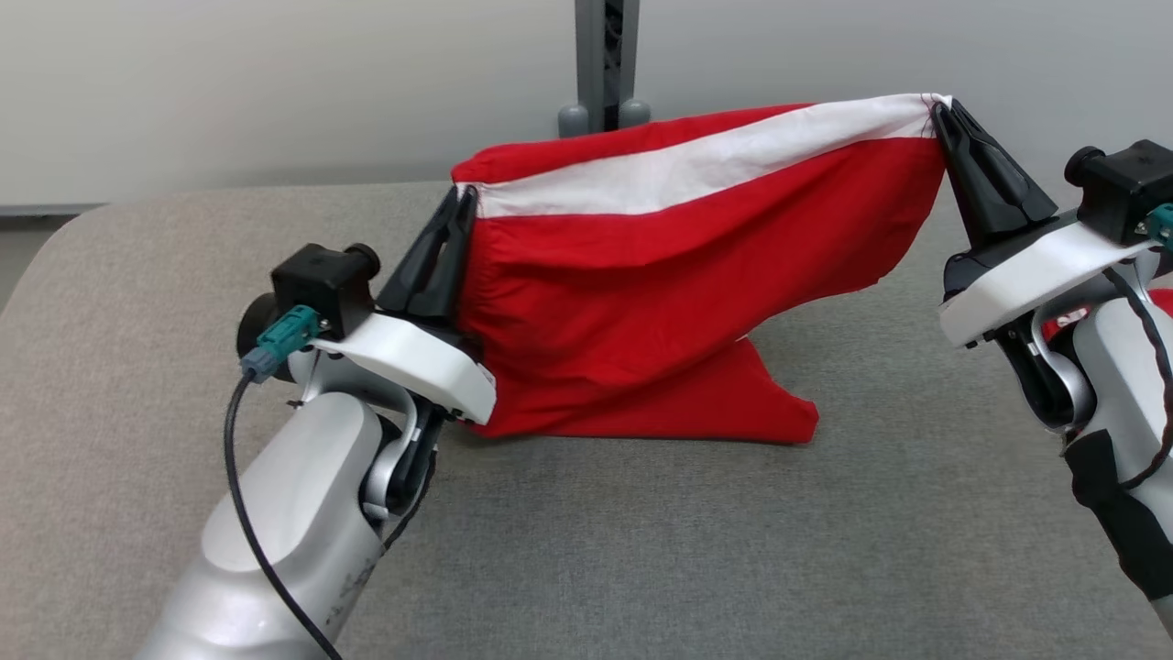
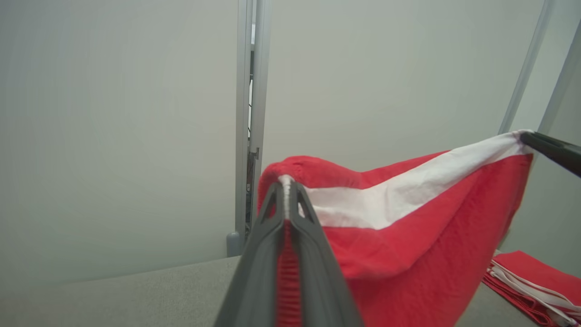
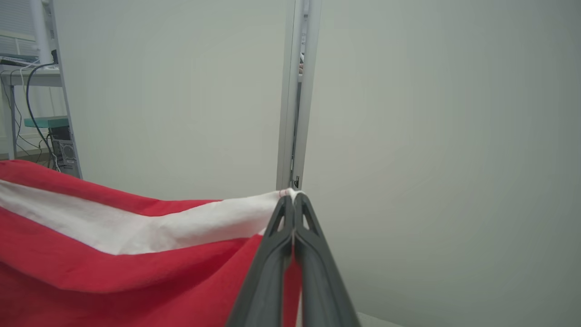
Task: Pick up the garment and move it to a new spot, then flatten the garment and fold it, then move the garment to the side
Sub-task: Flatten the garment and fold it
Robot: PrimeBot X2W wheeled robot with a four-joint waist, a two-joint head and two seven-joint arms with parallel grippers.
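Note:
The garment (image 1: 660, 302) is red with a white band along its top edge. It hangs stretched between my two grippers above the grey table (image 1: 641, 532), and its lower end rests on the table. My left gripper (image 1: 465, 194) is shut on the band's left corner, my right gripper (image 1: 942, 105) on the right corner, held higher. In the left wrist view my left gripper (image 2: 286, 182) pinches white and red cloth of the garment (image 2: 408, 227), with the right gripper's tip at the far right. In the right wrist view my right gripper (image 3: 292, 197) clamps the garment (image 3: 136, 254) at the band's end.
A grey post (image 1: 605, 64) stands behind the table against a pale wall. A stack of folded red and white cloths (image 2: 531, 281) lies on the table off to my right. The table's left corner is rounded (image 1: 55, 238).

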